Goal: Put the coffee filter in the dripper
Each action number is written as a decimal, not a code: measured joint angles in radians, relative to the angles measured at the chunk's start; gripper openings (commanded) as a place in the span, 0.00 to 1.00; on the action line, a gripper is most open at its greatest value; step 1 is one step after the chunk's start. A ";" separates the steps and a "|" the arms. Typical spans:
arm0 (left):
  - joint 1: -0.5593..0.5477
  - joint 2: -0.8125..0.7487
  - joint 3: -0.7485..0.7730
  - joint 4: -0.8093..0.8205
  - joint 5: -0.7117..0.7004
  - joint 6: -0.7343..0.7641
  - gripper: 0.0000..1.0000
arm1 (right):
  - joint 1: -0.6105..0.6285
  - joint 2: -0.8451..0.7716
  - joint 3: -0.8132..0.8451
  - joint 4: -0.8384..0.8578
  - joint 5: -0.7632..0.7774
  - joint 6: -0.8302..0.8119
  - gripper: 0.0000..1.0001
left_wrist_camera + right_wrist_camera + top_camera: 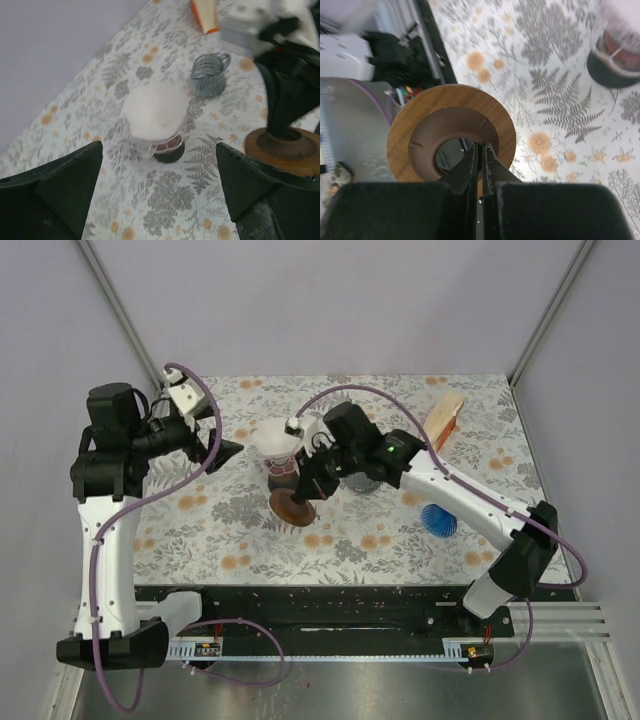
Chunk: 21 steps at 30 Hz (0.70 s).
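The white paper coffee filter rests on top of a clear glass vessel with a dark base; it also shows in the left wrist view. The dripper is a round wooden ring with a brown funnel and a centre hole. My right gripper is shut on the dripper's inner wall, holding it well above the table just in front of the vessel. My left gripper is open and empty, left of the filter, jaws wide apart.
A glass pitcher stands to the right of the vessel, partly under my right arm. A tan and orange box lies at the back right. A blue ribbed object sits at the right. The table's black front rail lies nearer than the dripper.
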 measured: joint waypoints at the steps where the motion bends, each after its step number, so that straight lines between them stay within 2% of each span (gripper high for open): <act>1: -0.021 -0.013 0.023 -0.019 0.032 0.036 0.99 | -0.015 -0.014 0.029 -0.008 -0.040 0.006 0.00; 2: -0.036 -0.019 0.034 -0.029 0.048 0.053 0.99 | -0.039 -0.025 0.055 -0.012 -0.082 0.018 0.00; 8: -0.378 -0.018 0.134 -0.177 0.045 0.256 0.99 | -0.221 -0.042 0.162 -0.009 -0.225 0.093 0.00; 13: -0.496 0.013 0.140 -0.238 -0.036 0.359 0.99 | -0.230 -0.021 0.218 -0.013 -0.311 0.112 0.00; 15: -0.542 0.030 0.141 -0.248 -0.076 0.383 0.96 | -0.228 -0.006 0.239 -0.012 -0.347 0.118 0.00; 17: -0.594 0.044 0.141 -0.251 -0.131 0.405 0.87 | -0.228 0.004 0.247 -0.022 -0.366 0.121 0.00; 18: -0.611 0.049 0.141 -0.253 -0.159 0.411 0.79 | -0.228 0.008 0.247 -0.031 -0.374 0.124 0.00; 21: -0.645 0.061 0.141 -0.253 -0.219 0.423 0.38 | -0.230 0.021 0.247 -0.035 -0.398 0.130 0.00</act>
